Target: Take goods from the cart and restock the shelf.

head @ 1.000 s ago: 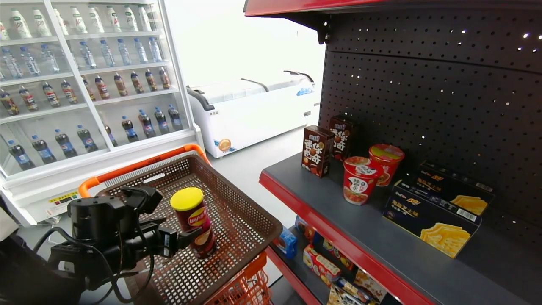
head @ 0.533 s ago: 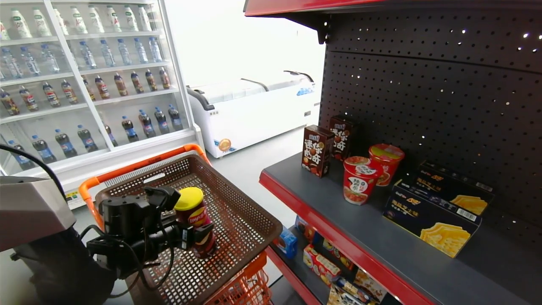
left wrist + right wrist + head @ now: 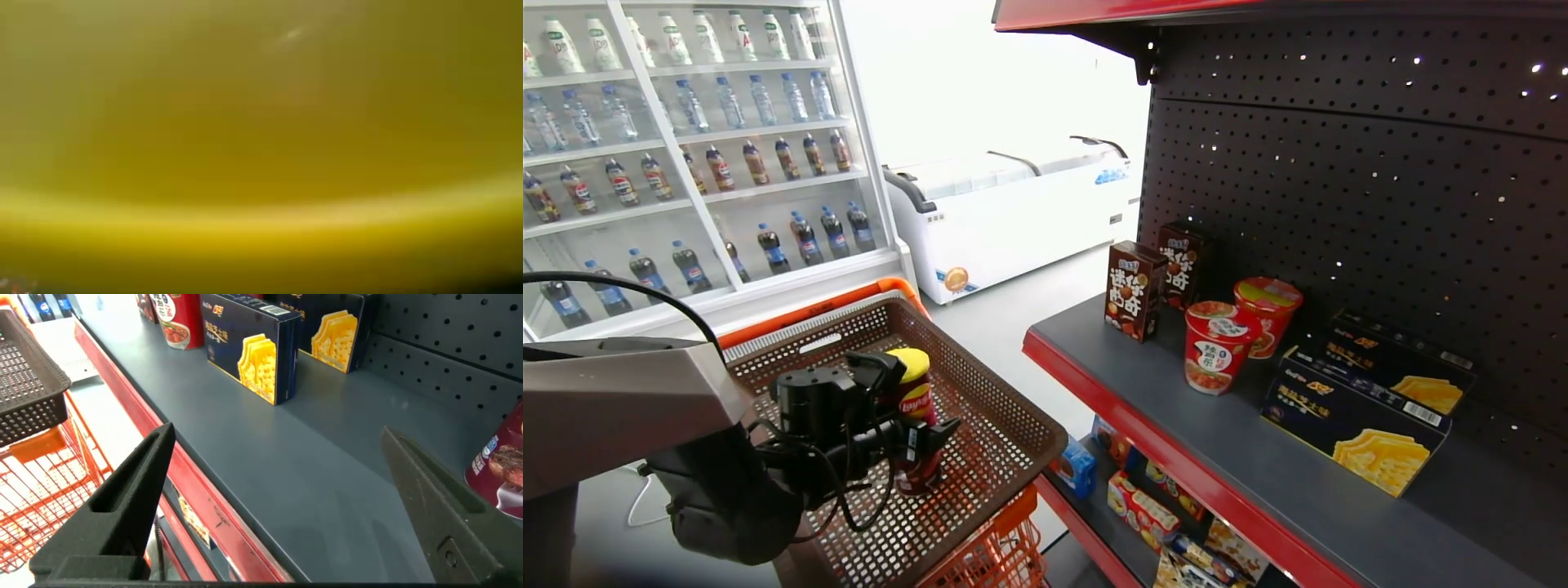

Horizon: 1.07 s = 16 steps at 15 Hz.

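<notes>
The chip can (image 3: pixel 917 400) stands upright in the cart basket (image 3: pixel 980 384), right at twelve o'clock of my left pincer (image 3: pixel 916 441); I cannot tell if it grips. The shelf (image 3: pixel 1217 441) lies at three o'clock.

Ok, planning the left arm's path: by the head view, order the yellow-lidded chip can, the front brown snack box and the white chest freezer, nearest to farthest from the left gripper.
1. Yellow-lidded chip can: at the left gripper, in the brown basket.
2. Front brown snack box: right, on the shelf.
3. White chest freezer: far behind.
</notes>
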Tool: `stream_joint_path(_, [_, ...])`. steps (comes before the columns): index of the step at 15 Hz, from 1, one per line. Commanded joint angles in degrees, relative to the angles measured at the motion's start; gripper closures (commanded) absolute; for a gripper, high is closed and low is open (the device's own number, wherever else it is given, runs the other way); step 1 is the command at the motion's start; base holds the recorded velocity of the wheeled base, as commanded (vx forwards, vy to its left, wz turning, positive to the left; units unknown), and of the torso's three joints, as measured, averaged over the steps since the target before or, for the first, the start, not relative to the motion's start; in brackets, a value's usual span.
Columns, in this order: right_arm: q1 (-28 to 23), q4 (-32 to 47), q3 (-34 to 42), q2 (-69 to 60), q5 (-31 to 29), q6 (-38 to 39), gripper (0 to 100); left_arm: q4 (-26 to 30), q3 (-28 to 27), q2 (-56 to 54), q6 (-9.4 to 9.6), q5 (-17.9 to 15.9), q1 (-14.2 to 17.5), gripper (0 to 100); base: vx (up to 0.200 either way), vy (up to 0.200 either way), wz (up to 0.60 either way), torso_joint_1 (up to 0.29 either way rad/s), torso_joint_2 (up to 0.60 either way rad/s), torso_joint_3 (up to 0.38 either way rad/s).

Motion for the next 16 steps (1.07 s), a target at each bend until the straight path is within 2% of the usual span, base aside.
stream_joint_path(1, [0.0,0.0,0.0,0.1,0.0,0.0,0,0.0,-0.2,1.0,-0.03,0.0,-0.2,0,0.0,0.0,0.0,0.0,0.0,0.0])
stream_joint_path(2, [0.0,0.0,0.0,0.1,0.0,0.0,0,-0.3,-0.3,1.1,-0.38,0.0,-0.2,0,0.0,0.0,0.0,0.0,0.0,0.0])
stream_joint_path(4, [0.0,0.0,0.0,0.1,0.0,0.0,0,-1.8,1.1,1.0,0.06,-0.2,-0.2,0,0.0,0.0,0.0,0.0,0.0,0.0])
stream_joint_path(5, [0.0,0.0,0.0,0.1,0.0,0.0,0,-3.4,1.6,1.1,-0.03,-0.3,-0.2,100,0.0,0.0,0.0,0.0,0.0,0.0])
stream_joint_path(6, [0.0,0.0,0.0,0.1,0.0,0.0,0,-3.5,0.7,1.0,-0.12,-0.1,-0.3,100,0.0,0.0,0.0,0.0,0.0,0.0])
stream_joint_path(10, [0.0,0.0,0.0,0.1,0.0,0.0,0,-4.4,5.9,-3.1,-0.21,1.1,-2.3,100,0.0,0.0,0.0,0.0,0.0,0.0])
stream_joint_path(11, [0.0,0.0,0.0,0.1,0.0,0.0,0,-4.0,8.5,-7.6,-0.82,3.8,-3.5,100,0.0,0.0,0.0,0.0,0.0,0.0])
stream_joint_path(13, [0.0,0.0,0.0,0.1,0.0,0.0,0,-2.4,9.3,-13.7,-2.76,9.0,-3.6,100,0.0,0.0,0.0,0.0,0.0,0.0])
stream_joint_path(14, [0.0,0.0,0.0,0.1,0.0,0.0,0,1.1,9.3,-19.9,-3.99,11.0,-3.6,100,0.0,0.0,0.0,0.0,0.0,0.0])
stream_joint_path(15, [0.0,0.0,0.0,0.1,0.0,0.0,0,6.9,8.7,-26.2,-4.16,11.0,-3.4,100,0.0,0.0,0.0,0.0,0.0,0.0])
stream_joint_path(16, [0.0,0.0,0.0,0.1,0.0,0.0,0,9.4,8.6,-28.3,-4.34,10.8,-3.4,100,0.0,0.0,0.0,0.0,0.0,0.0])
